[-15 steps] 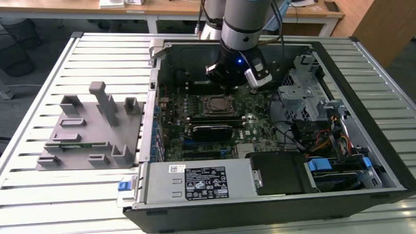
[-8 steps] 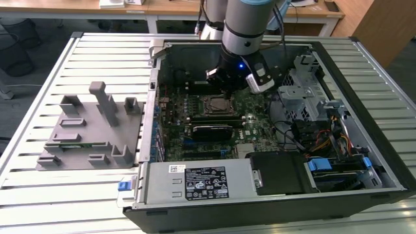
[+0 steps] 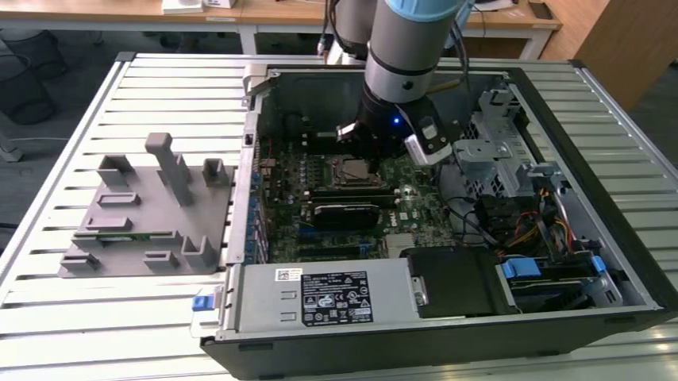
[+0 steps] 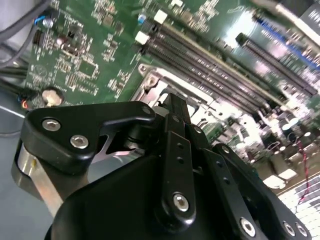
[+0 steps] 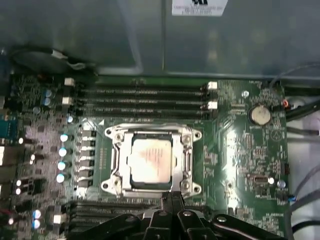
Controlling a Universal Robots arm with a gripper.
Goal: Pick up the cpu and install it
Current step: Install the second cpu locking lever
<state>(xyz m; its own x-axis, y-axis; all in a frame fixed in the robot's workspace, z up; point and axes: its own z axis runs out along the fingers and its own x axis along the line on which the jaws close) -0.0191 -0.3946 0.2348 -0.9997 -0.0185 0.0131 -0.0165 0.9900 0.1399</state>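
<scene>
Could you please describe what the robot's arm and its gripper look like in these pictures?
The arm is a silver-grey cylinder with a light blue cap and a small blue light low on its black wrist section. The gripper is matte black, built of rounded linkage plates joined by silver screws, with a silver metal ring at its base.

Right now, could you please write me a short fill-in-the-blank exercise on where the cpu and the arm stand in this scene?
1. The cpu lies inside the metal-framed ____ on the motherboard.
2. In the first wrist view, a round coin cell ____ sits on the green board.
3. The end effector hangs above the open computer ____.
4. The grey fixture block stands at the exterior view's ____.

Missing words: socket; battery; case; left
</scene>
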